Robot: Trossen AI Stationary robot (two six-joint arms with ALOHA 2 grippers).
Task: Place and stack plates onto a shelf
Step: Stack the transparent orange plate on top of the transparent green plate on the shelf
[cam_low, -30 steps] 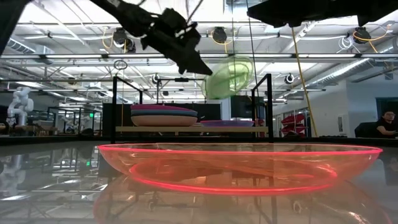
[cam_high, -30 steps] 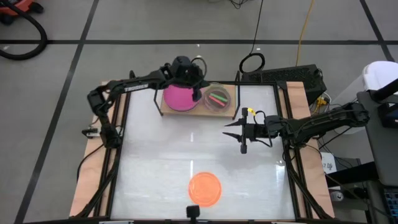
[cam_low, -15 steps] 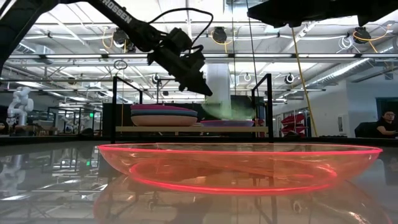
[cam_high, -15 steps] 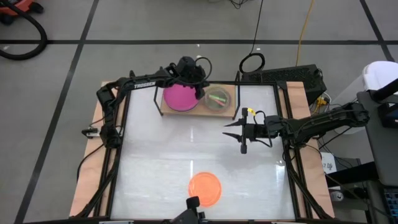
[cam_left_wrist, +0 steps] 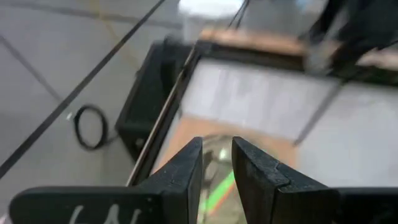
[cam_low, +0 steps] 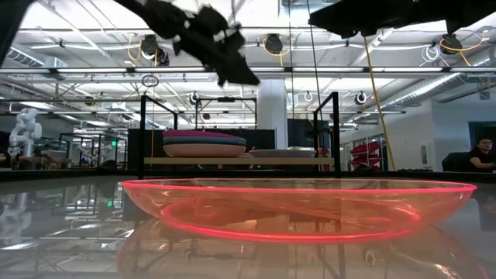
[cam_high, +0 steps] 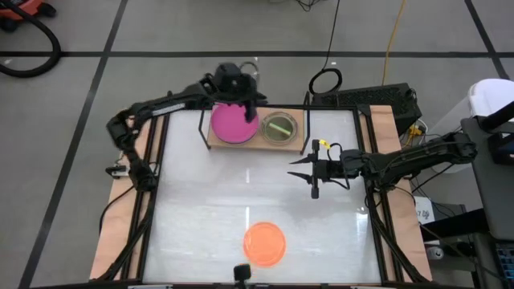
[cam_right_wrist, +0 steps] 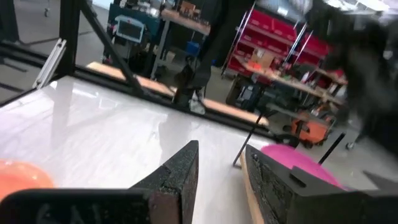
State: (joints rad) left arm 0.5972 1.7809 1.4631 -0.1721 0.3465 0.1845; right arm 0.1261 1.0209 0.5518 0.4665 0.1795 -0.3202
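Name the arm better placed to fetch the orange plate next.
Right, probably. The right gripper hangs over mid-table, nearer the orange plate at the front edge. The left gripper is up at the shelf, farther away.

Two dark jointed arms, black cables, wedge-shaped fingers (cam_left_wrist: pixel 186 174).

1. a coiled black cable (cam_high: pixel 325 81) lies on the grey floor beyond the table's far edge.
2. a yellow cord (cam_high: pixel 393 40) runs across the floor.
3. red storage racks (cam_right_wrist: pixel 283 46) stand in the room behind.
4. a seated person (cam_low: pixel 481 155) shows at the room's edge.
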